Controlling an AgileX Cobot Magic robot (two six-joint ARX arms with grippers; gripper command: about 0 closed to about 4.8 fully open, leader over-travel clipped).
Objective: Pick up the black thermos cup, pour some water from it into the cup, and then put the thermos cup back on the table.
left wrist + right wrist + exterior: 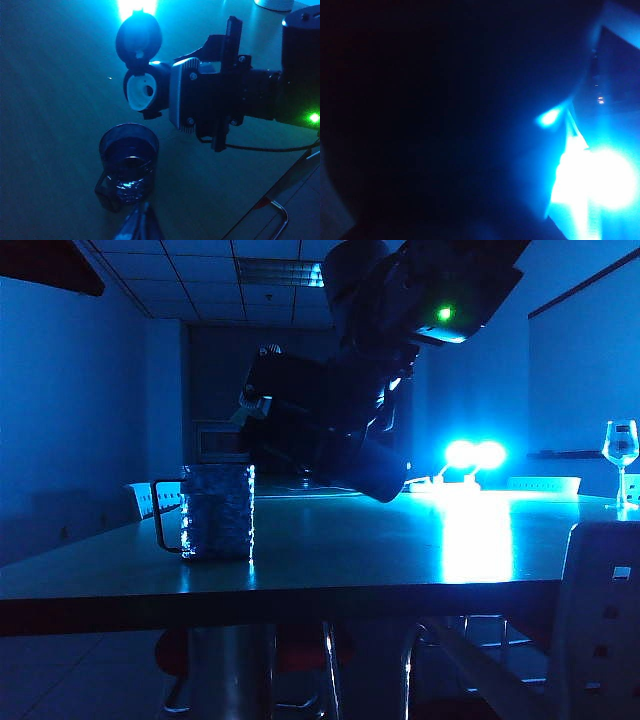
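The black thermos cup hangs tilted almost level over the table, its flip lid swung open and its pale spout facing the left wrist camera. My right gripper is shut on its body. In the exterior view the right gripper holds the thermos cup above and right of the cup. The cup, a dimpled glass mug with a dark handle, stands just below the spout. No stream shows. My left gripper sits shut well above the table. The right wrist view is dark at left, with bright lamp glare at right.
A stemmed wine glass stands at the table's far right. Two bright lamps glare across the glossy top. A chair back rises at the front right. A thin cable trails from the right arm.
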